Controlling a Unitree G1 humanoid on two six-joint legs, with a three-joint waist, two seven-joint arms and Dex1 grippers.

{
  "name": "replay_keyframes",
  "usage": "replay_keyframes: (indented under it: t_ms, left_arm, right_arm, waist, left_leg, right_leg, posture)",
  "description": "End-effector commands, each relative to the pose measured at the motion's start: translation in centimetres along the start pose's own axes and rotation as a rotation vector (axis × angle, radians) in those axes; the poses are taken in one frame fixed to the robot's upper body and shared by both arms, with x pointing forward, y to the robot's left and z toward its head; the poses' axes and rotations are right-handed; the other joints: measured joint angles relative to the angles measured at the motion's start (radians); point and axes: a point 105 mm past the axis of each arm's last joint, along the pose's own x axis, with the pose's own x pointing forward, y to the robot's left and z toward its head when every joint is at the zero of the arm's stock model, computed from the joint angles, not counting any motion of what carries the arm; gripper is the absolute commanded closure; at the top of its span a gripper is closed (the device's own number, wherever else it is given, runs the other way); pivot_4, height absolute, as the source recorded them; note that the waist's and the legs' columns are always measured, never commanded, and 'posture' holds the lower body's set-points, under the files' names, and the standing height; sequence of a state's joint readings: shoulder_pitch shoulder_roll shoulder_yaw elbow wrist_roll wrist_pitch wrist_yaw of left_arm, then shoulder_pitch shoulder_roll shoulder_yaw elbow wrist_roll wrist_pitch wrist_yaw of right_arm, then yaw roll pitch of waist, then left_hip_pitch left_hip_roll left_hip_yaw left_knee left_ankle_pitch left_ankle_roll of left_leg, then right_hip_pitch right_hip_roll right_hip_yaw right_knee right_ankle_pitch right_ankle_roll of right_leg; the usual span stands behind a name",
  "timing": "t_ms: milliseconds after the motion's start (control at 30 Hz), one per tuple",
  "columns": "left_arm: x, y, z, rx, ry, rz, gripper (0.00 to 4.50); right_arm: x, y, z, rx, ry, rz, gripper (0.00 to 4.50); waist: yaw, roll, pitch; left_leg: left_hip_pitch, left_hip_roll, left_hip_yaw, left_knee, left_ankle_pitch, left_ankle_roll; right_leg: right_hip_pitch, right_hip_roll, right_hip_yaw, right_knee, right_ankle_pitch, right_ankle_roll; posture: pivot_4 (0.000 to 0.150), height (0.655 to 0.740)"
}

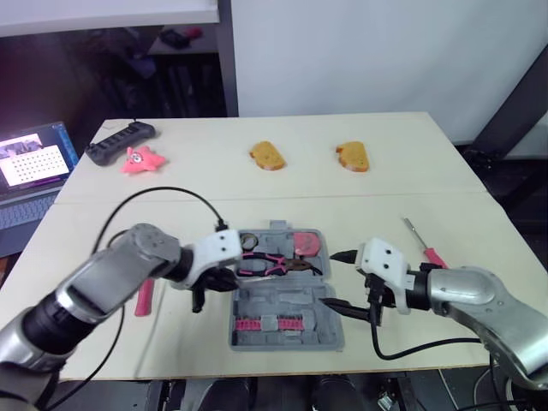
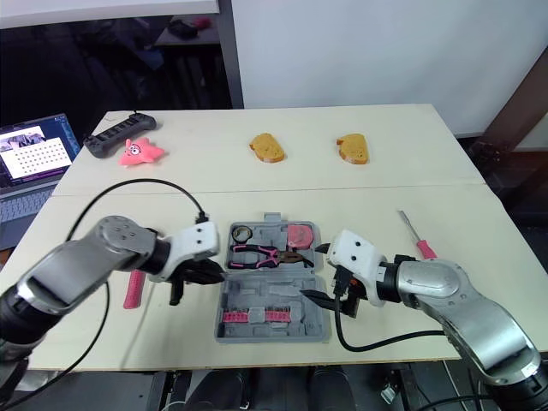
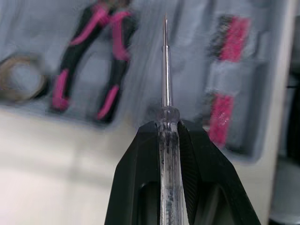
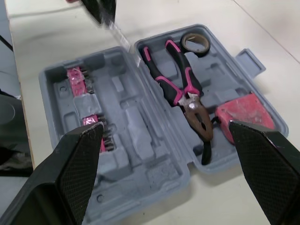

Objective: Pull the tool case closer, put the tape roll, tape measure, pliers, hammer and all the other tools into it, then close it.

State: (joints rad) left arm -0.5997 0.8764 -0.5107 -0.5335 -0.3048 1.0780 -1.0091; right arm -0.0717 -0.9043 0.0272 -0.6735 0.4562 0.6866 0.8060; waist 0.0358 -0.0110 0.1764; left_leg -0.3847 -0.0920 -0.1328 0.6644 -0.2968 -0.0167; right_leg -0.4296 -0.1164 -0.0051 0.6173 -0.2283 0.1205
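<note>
The left gripper (image 3: pixel 168 131) is clamped tight on one thin clear screwdriver (image 3: pixel 165 79). Its long shaft points at 3 o'clock, in over the edge of the open tool case (image 4: pixel 133 124) just beside it, so I think the left arm is the nearer one for this drop. The right gripper (image 1: pixel 345 282) hangs at the case's 3 o'clock side, spread wide and holding nothing. The near half of the case has two pink bit racks (image 1: pixel 261 324). The far half has one pair of pliers (image 1: pixel 272 264), one tape roll (image 1: pixel 249 241) and one tape measure (image 1: pixel 306 243). One pink tool (image 1: pixel 143 297) lies at the case's 9 o'clock, partly hidden. One pink screwdriver (image 1: pixel 425 247) lies at 2 o'clock. Far off are two bread pieces (image 1: pixel 267 155).
</note>
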Motion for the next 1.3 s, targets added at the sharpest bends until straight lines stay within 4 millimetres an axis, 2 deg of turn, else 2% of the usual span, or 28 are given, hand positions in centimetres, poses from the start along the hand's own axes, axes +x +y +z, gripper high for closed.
replay_keyframes:
  t_ms: [33, 133, 300, 400, 600, 967, 1300]
  left_arm:
    - [0.7, -0.4, 1.0, 0.059, 0.036, 0.035, 4.43]
    - [1.4, -0.1, 1.2, 0.128, 0.076, 0.057, 4.43]
    - [2.8, 0.8, 1.8, 0.154, 0.110, 0.061, 4.43]
    - [3.5, 0.7, 1.8, 0.169, 0.130, 0.036, 4.43]
    - [4.8, 1.0, 2.4, 0.178, 0.092, 0.040, 4.43]
    - [5.7, 0.6, 2.4, 0.175, 0.037, 0.033, 4.43]
    - [5.8, 1.2, 2.7, 0.214, 0.017, 0.062, 4.43]
  right_arm:
    - [-0.9, 0.2, 0.9, -0.048, -0.033, 0.024, 0.00]
    - [-1.1, 0.6, 1.0, -0.060, -0.043, 0.059, 0.00]
    - [-0.9, 0.6, 1.3, -0.077, -0.064, 0.111, 0.00]
    - [-0.7, 0.5, 1.4, -0.081, -0.063, 0.122, 0.00]
    - [-0.4, 0.4, 1.5, -0.081, -0.064, 0.117, 0.00]
    - [-0.5, 0.7, 1.5, -0.074, -0.061, 0.109, 0.00]
    - [-0.6, 0.9, 1.5, -0.064, -0.058, 0.110, 0.00]
  waist:
    - [0.000, 0.000, 0.000]
    - [-0.001, 0.000, 0.000]
    - [0.002, -0.001, 0.000]
    - [0.000, -0.001, 0.000]
    - [0.002, -0.001, 0.000]
    - [0.002, -0.001, 0.000]
    - [0.001, 0.000, 0.000]
  left_leg:
    - [0.000, 0.000, 0.000, 0.000, 0.000, 0.000]
    - [0.000, 0.000, 0.000, 0.000, 0.000, 0.000]
    - [0.000, 0.000, 0.000, 0.001, 0.000, 0.000]
    - [0.001, 0.000, 0.000, 0.001, 0.000, 0.000]
    - [0.000, 0.000, 0.000, 0.002, 0.002, -0.003]
    - [0.001, 0.000, 0.000, 0.002, 0.002, -0.004]
    - [0.001, 0.000, 0.000, 0.003, 0.002, -0.003]
  right_leg:
    - [0.000, 0.000, 0.000, 0.000, 0.000, 0.000]
    - [0.000, 0.001, 0.000, 0.001, 0.000, 0.000]
    - [0.001, 0.001, 0.000, 0.000, 0.000, 0.000]
    - [0.001, 0.001, 0.000, 0.001, 0.000, 0.000]
    - [0.001, 0.001, 0.000, 0.001, 0.000, 0.001]
    - [0.001, 0.001, 0.000, 0.002, 0.000, 0.001]
    - [0.001, 0.000, 0.000, 0.002, 0.001, 0.001]
  posture:
    - [0.150, 0.7219]
    - [0.150, 0.7219]
    - [0.150, 0.7219]
    - [0.150, 0.7219]
    - [0.150, 0.7219]
    - [0.150, 0.7219]
    - [0.150, 0.7219]
